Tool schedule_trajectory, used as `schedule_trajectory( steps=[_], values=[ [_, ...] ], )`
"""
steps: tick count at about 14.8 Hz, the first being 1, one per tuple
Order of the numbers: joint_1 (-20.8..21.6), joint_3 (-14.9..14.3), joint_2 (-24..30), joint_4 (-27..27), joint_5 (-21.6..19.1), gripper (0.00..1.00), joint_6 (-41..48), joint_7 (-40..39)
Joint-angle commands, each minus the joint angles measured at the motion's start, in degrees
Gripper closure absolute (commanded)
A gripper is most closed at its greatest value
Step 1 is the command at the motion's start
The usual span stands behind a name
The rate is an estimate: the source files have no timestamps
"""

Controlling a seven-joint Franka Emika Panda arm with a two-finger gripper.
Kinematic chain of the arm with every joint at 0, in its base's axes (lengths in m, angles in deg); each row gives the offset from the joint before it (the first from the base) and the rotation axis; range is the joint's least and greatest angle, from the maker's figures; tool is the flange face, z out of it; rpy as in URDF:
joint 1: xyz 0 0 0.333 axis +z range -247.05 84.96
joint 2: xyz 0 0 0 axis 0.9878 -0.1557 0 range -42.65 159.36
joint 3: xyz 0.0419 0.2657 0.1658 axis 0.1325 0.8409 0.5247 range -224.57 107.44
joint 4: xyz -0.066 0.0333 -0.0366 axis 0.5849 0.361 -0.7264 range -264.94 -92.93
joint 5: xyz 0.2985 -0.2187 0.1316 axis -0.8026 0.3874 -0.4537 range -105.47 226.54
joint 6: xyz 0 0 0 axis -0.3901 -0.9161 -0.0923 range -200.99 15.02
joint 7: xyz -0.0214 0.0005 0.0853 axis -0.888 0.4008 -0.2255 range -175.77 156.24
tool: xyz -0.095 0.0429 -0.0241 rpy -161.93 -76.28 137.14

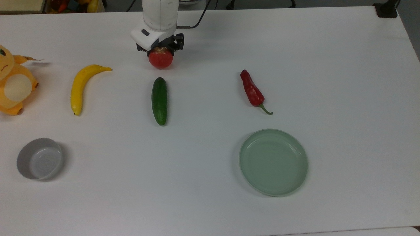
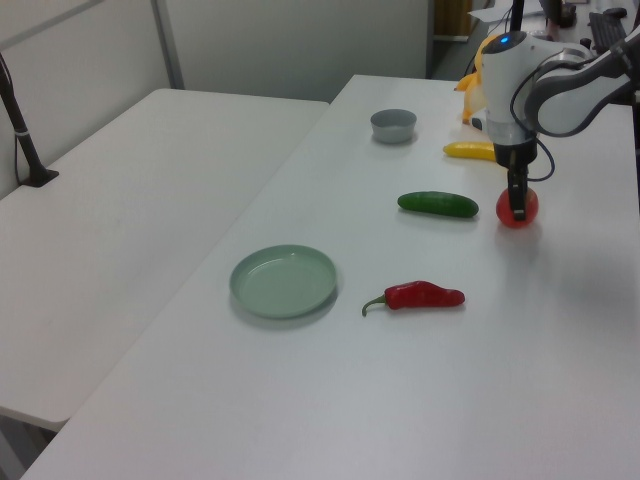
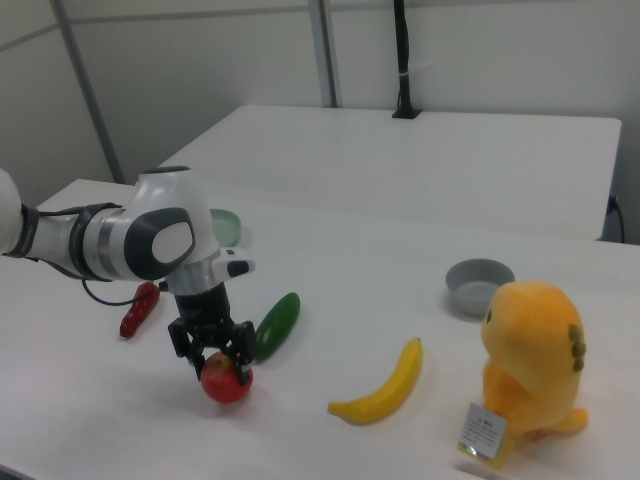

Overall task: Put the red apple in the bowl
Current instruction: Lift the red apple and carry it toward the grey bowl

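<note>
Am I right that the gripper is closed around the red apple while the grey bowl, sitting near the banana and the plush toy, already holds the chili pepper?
Not quite: the grey bowl is empty, as the top view shows. The chili pepper lies on the table near the green plate. The rest stands: the gripper grips the red apple, and the bowl sits near the banana and plush toy.

table (image 1: 328, 65): showing smooth matt white laminate | red apple (image 1: 160, 60): shining glossy, waxy | bowl (image 1: 39, 159): looking smooth matt grey plastic | plate (image 1: 274, 162): gleaming faintly, pale green | plush toy (image 3: 530, 355): looking soft orange cloth | arm shell (image 3: 150, 235): showing glossy white plastic
</note>
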Motion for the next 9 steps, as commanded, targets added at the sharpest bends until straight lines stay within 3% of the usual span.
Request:
schedule_trajectory(
  steps=[1, 3, 4, 6, 9],
  values=[
    [-0.6, -0.7, 0.6, 3.5, 0.0, 1.00, -0.8, 1.3],
    [-0.8, -1.3, -0.2, 6.1, -0.4, 1.00, -0.7, 1.3],
    [-0.8, -3.0, -1.5, 9.1, -1.9, 1.00, -0.6, 1.2],
    [-0.8, -5.8, -5.4, 17.1, -6.6, 1.00, 1.2, 1.1],
    [-0.9, -8.7, -12.3, 30.0, -10.3, 1.00, 6.5, 1.0]
  ],
)
